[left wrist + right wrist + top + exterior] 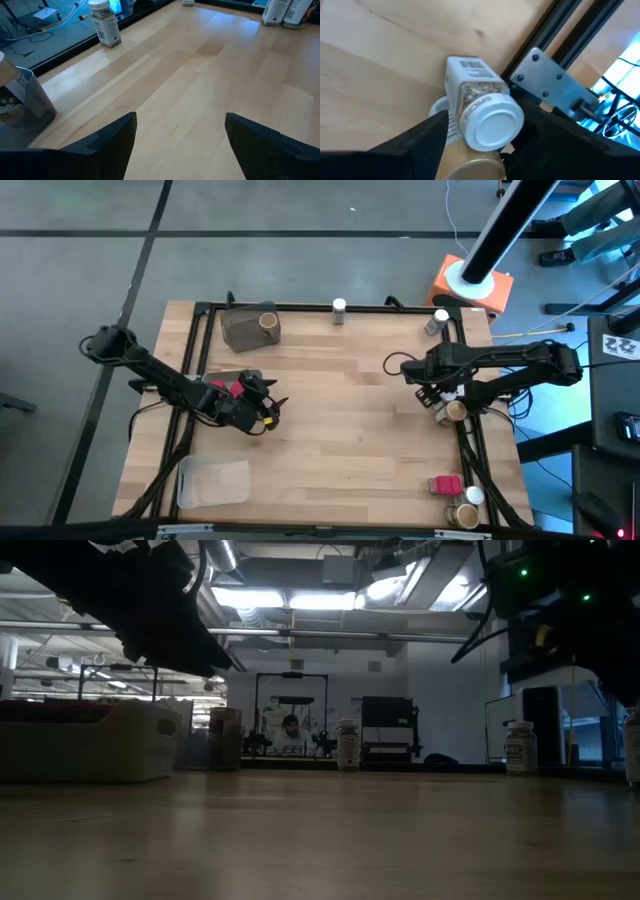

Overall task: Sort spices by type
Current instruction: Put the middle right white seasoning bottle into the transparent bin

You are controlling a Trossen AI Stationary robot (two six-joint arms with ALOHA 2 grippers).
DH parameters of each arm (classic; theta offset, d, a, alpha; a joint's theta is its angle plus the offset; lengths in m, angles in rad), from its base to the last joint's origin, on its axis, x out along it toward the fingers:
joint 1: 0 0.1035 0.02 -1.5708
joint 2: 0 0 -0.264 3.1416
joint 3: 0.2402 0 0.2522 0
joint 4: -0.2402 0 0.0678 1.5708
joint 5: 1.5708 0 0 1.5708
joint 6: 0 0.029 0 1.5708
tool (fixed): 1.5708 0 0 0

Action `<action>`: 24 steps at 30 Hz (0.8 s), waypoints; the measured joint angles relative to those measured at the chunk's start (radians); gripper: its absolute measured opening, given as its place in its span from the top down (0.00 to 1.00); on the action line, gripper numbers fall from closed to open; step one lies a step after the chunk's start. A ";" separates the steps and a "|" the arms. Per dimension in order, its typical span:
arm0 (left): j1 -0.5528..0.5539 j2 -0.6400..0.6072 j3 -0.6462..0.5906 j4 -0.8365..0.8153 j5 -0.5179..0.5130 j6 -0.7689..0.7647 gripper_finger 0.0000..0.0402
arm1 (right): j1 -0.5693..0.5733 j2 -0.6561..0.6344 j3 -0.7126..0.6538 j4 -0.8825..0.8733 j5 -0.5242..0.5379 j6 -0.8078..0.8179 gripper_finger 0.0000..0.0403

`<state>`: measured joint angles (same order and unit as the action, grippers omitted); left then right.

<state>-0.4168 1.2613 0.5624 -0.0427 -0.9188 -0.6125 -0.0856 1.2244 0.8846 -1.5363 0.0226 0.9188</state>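
My right gripper points down at the table's right edge. Its open fingers stand on either side of a clear white-capped jar. A tan-topped jar stands close beside that jar. My left gripper hangs open over bare wood at mid-left. A pink-red packet shows by its wrist. One white-capped jar stands at the far edge and another at the far right. A tan-topped jar sits in the grey tray. A pink packet, a white-capped jar and a tan-topped jar stand at the near right corner. My right gripper comes from above with a finger on each side of the white-capped jar's cap end. Whether the fingers touch the jar I cannot tell.
A clear tray lies at the near left. The black frame rail and a metal bracket run just beside the jars at the right edge. The middle of the table is bare wood.
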 joint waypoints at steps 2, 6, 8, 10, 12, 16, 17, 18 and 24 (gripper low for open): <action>0.000 0.000 0.000 0.000 0.000 0.000 0.27 | 0.000 0.009 -0.015 0.009 -0.018 0.000 0.26; 0.000 0.000 0.000 -0.002 0.000 0.000 0.27 | 0.000 0.040 -0.062 0.015 -0.046 -0.010 0.26; 0.000 0.000 0.000 -0.002 0.000 0.000 0.27 | 0.001 0.051 -0.061 0.051 -0.062 -0.024 0.26; 0.000 0.000 0.000 -0.003 0.000 0.000 0.27 | 0.001 0.057 -0.060 0.081 -0.080 -0.033 0.26; 0.000 0.000 -0.001 -0.008 0.000 0.002 0.27 | 0.001 0.064 -0.060 0.106 -0.087 -0.038 0.26; 0.000 0.000 -0.001 -0.007 0.000 0.002 0.27 | 0.000 0.064 -0.060 0.114 -0.103 -0.056 0.27; 0.000 0.000 -0.001 -0.007 0.000 0.002 0.27 | 0.000 0.064 -0.060 0.118 -0.110 -0.056 0.29; 0.000 0.000 -0.001 -0.007 0.000 0.002 0.27 | 0.001 0.064 -0.060 0.121 -0.115 -0.056 0.31; 0.000 0.000 -0.001 -0.007 0.000 0.003 0.27 | 0.001 0.063 -0.058 0.152 -0.125 -0.089 0.48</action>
<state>-0.4168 1.2613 0.5617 -0.0494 -0.9188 -0.6090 -0.0845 1.2870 0.8264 -1.3843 -0.1022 0.8299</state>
